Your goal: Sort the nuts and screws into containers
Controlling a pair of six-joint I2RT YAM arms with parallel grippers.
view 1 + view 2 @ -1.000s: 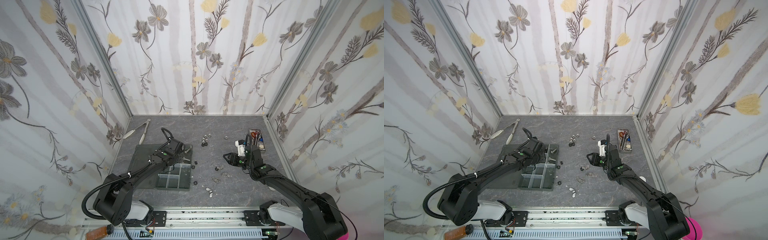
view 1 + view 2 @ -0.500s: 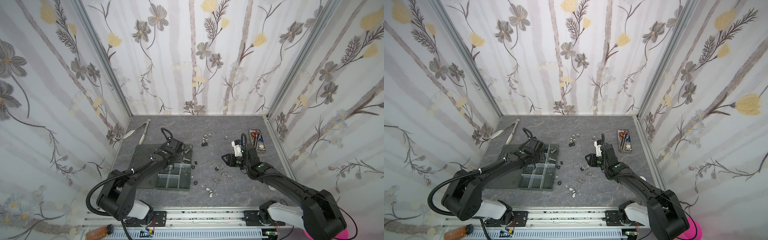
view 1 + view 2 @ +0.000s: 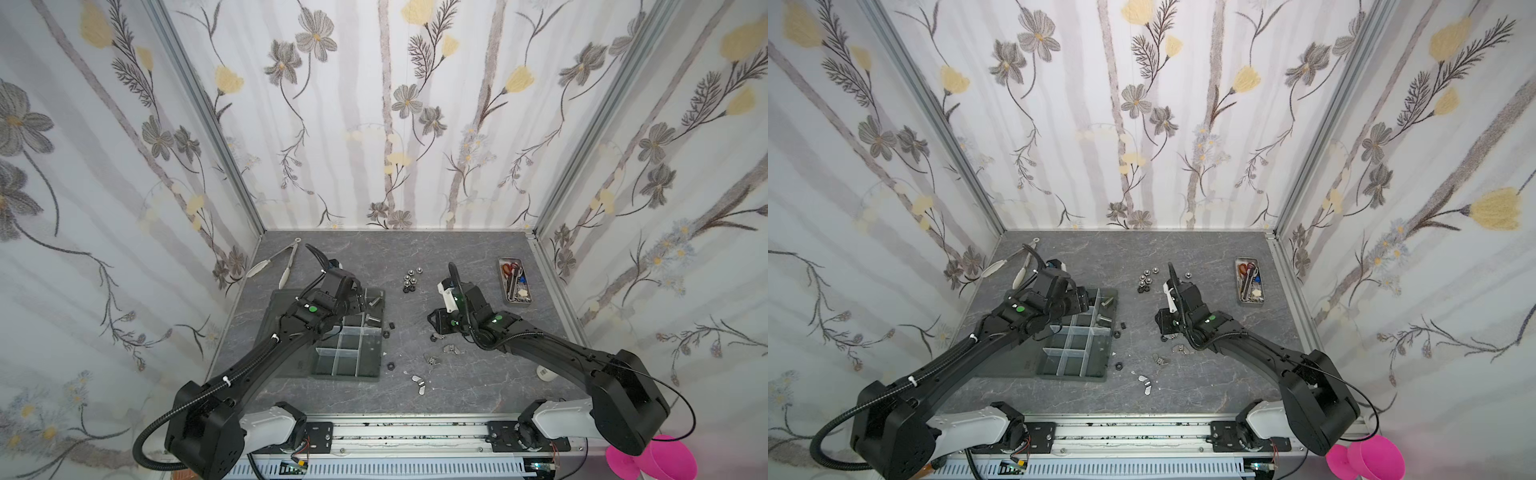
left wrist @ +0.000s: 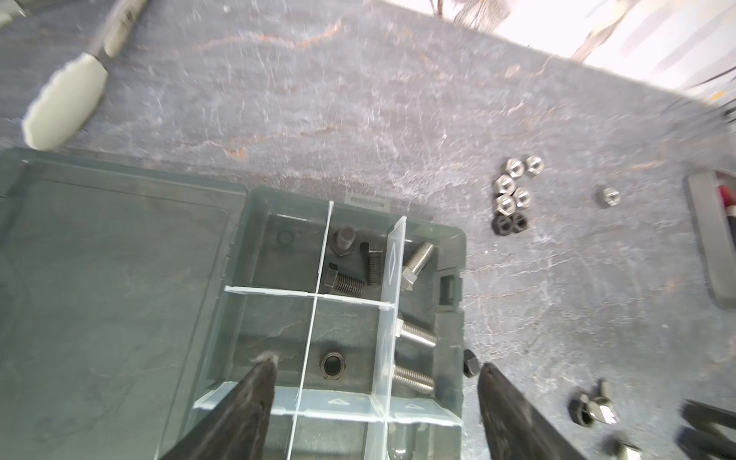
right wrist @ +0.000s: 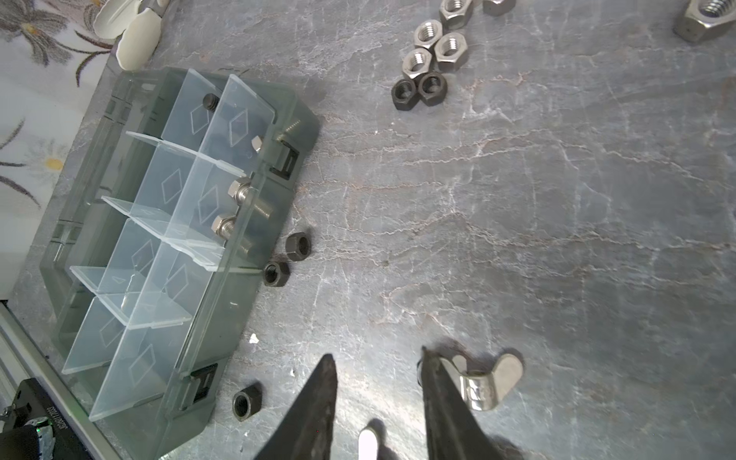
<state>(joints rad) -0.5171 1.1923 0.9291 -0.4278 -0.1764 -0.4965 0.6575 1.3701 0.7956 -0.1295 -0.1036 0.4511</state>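
Walls: I saw white wallpaper (image 3: 386,124) on three sides, printed with grey and yellow flowers.
Corners: aluminium posts (image 3: 211,124) ran up where the panels met.
Floor: a dark grey, stone-veined tabletop (image 3: 457,390).
Front edge: a metal rail (image 3: 415,432) crossed my near side.
Light: bright and even; shadows looked soft to me.
Outside: a pink object (image 3: 648,461) sat beyond the near right corner.

I am looking at a dark grey table (image 3: 457,257) veined with pale and rust-coloured lines. My jaws are showing matt black. The organiser tray (image 4: 452,330) is looking smoky grey, its clear dividers (image 5: 173,187) carrying diamond outlines. I am seeing black screws (image 4: 372,263), silver screws (image 4: 418,259), silver nuts (image 5: 450,46), black nuts (image 5: 432,85) and a silver wing nut (image 5: 478,382). The walls (image 3: 374,124) are wearing white with grey and yellow flowers.
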